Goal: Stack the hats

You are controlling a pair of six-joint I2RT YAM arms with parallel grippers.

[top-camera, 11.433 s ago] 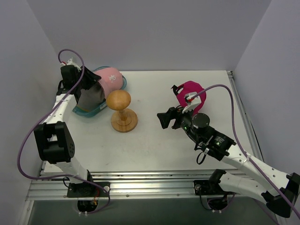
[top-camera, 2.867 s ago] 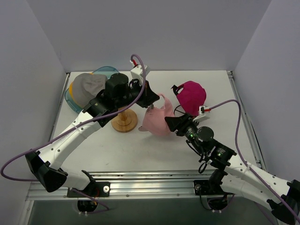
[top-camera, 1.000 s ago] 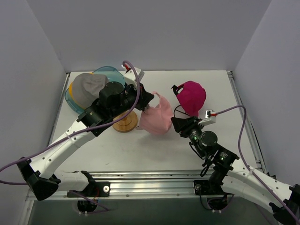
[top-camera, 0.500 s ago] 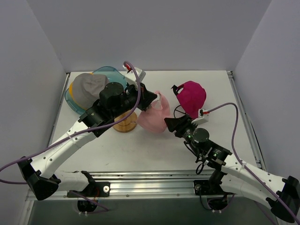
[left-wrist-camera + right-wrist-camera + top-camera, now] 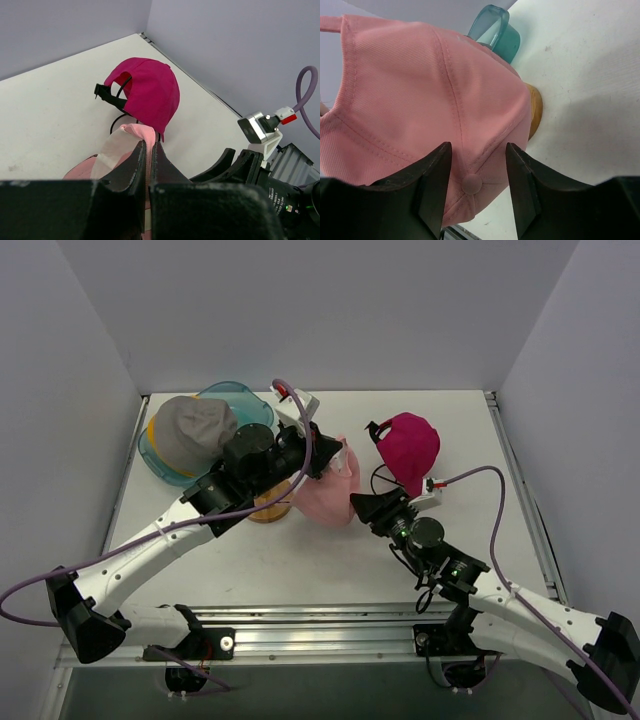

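Currently left gripper (image 5: 146,150) clamps light pink cap (image 5: 326,497) by its rim, mid-table, 3 o'clock of wooden stand (image 5: 535,110); right gripper (image 5: 477,148) spread at its crown. Thin pinch: we risk fabric slipping.

Colours here: light pink cap (image 5: 330,495) with a white inner patch, magenta cap (image 5: 410,445) with a black strap, grey cap (image 5: 195,430) over a yellow-orange hat (image 5: 151,432), see-through teal tub (image 5: 243,398), tan wooden stand (image 5: 536,105). My fingers (image 5: 125,172) are black, cables (image 5: 500,510) purple.
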